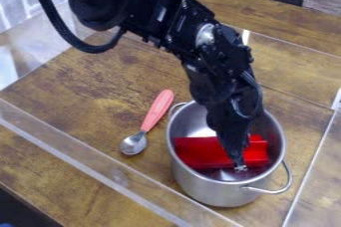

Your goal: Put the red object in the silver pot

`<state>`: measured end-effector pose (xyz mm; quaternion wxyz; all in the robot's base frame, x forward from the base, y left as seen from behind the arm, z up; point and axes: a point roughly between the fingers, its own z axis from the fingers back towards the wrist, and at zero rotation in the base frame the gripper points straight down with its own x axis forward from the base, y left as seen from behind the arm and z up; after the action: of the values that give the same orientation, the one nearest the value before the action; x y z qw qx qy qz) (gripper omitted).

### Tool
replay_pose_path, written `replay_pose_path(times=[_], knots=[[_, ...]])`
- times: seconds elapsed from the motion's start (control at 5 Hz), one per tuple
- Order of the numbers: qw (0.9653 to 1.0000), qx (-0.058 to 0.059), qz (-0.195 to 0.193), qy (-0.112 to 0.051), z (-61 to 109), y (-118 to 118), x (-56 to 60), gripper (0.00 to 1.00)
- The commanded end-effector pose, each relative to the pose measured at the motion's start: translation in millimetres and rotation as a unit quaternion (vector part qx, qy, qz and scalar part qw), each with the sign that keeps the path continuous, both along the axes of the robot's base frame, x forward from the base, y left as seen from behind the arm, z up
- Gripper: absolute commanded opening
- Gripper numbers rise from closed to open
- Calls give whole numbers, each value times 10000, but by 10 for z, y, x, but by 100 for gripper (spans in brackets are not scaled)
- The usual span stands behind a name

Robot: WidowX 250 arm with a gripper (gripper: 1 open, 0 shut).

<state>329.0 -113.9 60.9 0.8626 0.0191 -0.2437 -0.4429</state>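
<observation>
**Block lying inside the pot, gripper closed above it**

Block and pot are sitting together at the near right of the wooden table (80, 82). The red object (202, 152) is lying inside the silver pot (226, 161), low against the bottom, its bright colour reflecting off the shiny inner wall. The black robot arm (160, 22) is reaching down from the far left into the pot's mouth, and the gripper (237, 159) is pointing steeply down, its jaws drawn together with nothing between them, the tip hanging just over the right part of the red object. Whether the tip is touching it cannot be told. A metal spoon (147, 121) with a pinkish-red handle is lying on the table just left of the pot, bowl toward the near side. No brand, label or writing is legible anywhere.
</observation>
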Motion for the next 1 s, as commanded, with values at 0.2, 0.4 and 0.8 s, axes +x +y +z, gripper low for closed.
replay_pose_path(times=[0.2, 0.4, 0.8], knots=[[9982, -114, 586, -105, -3, -95, 46, 100], [9988, -141, 453, -90, 16, -195, 115, 100], [9989, -187, 417, -92, 215, -350, 166, 100]])
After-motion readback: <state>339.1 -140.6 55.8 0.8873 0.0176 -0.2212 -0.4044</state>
